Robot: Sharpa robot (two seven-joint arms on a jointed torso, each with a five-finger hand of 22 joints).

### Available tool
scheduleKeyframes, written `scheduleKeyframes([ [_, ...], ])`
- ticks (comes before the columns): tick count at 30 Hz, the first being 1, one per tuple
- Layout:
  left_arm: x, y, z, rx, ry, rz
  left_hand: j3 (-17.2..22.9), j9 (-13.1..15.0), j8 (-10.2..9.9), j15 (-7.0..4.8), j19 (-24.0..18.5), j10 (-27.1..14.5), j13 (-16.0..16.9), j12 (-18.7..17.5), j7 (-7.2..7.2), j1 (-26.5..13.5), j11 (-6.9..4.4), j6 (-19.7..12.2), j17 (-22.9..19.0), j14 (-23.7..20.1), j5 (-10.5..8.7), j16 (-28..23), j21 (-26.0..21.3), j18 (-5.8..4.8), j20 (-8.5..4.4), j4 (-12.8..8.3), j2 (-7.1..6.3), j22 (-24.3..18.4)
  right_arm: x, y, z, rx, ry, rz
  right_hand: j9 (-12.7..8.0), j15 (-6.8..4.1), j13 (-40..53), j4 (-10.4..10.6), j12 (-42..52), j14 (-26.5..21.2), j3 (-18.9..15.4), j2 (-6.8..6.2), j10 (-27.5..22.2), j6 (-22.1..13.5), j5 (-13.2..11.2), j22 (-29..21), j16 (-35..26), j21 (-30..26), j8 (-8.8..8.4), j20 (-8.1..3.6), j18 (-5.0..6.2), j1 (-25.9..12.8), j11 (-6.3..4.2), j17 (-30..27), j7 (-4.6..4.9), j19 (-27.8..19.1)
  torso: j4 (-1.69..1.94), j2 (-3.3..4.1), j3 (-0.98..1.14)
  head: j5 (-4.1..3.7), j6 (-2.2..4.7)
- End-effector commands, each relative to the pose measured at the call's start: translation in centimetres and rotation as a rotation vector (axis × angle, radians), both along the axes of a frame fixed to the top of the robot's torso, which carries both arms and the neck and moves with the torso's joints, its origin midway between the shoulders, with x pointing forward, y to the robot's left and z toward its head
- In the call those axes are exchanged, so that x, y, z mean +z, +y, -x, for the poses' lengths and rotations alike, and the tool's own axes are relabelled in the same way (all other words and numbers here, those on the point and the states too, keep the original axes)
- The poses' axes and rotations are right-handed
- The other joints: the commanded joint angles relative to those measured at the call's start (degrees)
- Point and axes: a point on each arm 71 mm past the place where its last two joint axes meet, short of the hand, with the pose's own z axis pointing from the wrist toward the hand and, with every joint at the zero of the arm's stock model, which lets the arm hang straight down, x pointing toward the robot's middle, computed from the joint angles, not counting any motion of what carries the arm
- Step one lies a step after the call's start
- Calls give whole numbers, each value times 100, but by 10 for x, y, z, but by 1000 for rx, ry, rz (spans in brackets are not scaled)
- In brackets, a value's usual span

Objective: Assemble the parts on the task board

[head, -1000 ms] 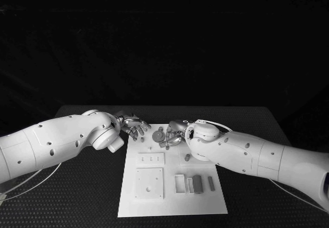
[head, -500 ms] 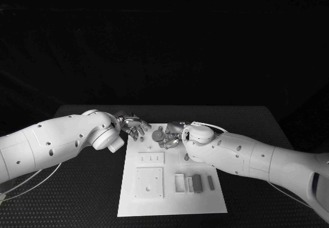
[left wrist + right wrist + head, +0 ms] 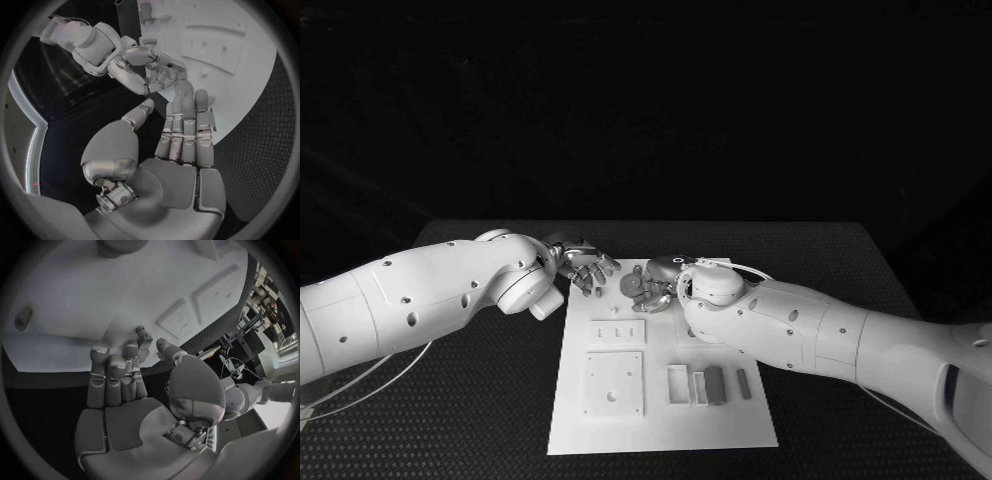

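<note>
A: Hands first. Left?

B: Left hand at the far left corner of the task board. Left wrist view: left hand flat, fingers straight and side by side, thumb apart, nothing in it. Released.

A: Right?

B: Right hand over the far middle of the board, its fingertips near the left fingertips. Right wrist view: right hand has its fingers stretched out above the white plate, nothing between them. Also released, from what shows.

A: Parts?

B: Most well short of the fingers, on the near half. Dark grey bar lies beside a white open frame with a white strip between them; smaller grey bar just to the right. Can't tell whether anything sits inside the frame.

A: Anything else on the board?

B: Square white plate with a hole to the frame's left; smaller slotted plate nearer the fingers. A small dark oval piece on the board, off to the side of the right fingers.

A: Table?

B: Black table, the board in the middle.
</note>
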Motion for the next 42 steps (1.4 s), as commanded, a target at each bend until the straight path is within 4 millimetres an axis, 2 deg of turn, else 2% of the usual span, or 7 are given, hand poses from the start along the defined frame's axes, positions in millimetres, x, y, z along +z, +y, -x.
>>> scheduleKeyframes([
  [1,1,-3,0,-6,3,6,-33,-9,17,5,-2,-45,-10,-15,-9,7,6,-34,-7,-17,-29,-10,-36,96,13,13,-43,-8,-3,1,1,8,-11,25,-7,-21,-6,23,34,-16,-6,-57,-46,-5,-24,124,16,22,-9,-25,257,16,-3,11,36,-14,-14,4,4,0,-5],
  [11,0,-4,0,-12,5,6,-38,-11,18,6,0,-44,-15,-14,-8,5,6,-36,-10,-17,-31,-9,-40,98,14,18,-46,-9,-5,2,1,4,-36,45,8,-25,-30,-54,75,-10,-9,-24,-52,6,-21,124,25,49,-15,-35,257,131,-7,36,32,-13,-8,2,10,-6,-17],
  [15,0,-5,0,-15,6,6,-39,-12,19,6,1,-43,-17,-14,-8,5,6,-36,-11,-16,-32,-9,-41,99,15,20,-46,-9,-7,4,1,6,-48,57,21,-27,-49,-142,106,-6,-31,36,-56,17,-21,123,28,68,-18,-36,257,211,-9,54,30,-15,-6,1,10,0,-19],
  [18,0,-5,0,-16,8,5,-39,-12,19,6,2,-43,-18,-13,-8,6,6,-36,-12,-16,-32,-8,-42,100,15,21,-46,-10,-9,4,2,7,-51,62,31,-29,-66,-257,132,-2,-53,82,-58,27,-21,123,31,83,-21,-38,257,303,-11,68,26,-17,-4,1,10,-1,-21],
  [24,0,-4,0,-16,8,5,-41,-13,21,6,4,-41,-20,-12,-9,7,5,-36,-13,-15,-32,-7,-43,101,15,23,-46,-10,-10,5,3,13,-53,67,51,-28,-131,-668,197,4,-136,277,-77,46,-21,116,18,106,-45,-20,257,485,-9,101,26,-33,-14,-3,6,9,-28],
  [42,-1,-4,0,-18,26,15,-46,-15,23,6,9,-38,-25,-9,-9,10,4,-38,-17,-14,-33,-4,-47,104,16,26,-48,-10,-10,5,7,26,-55,66,61,-25,-206,-1082,259,12,-141,379,-96,67,-20,108,-6,109,-79,1,257,574,-8,127,30,-33,-10,-2,7,5,-25],
])
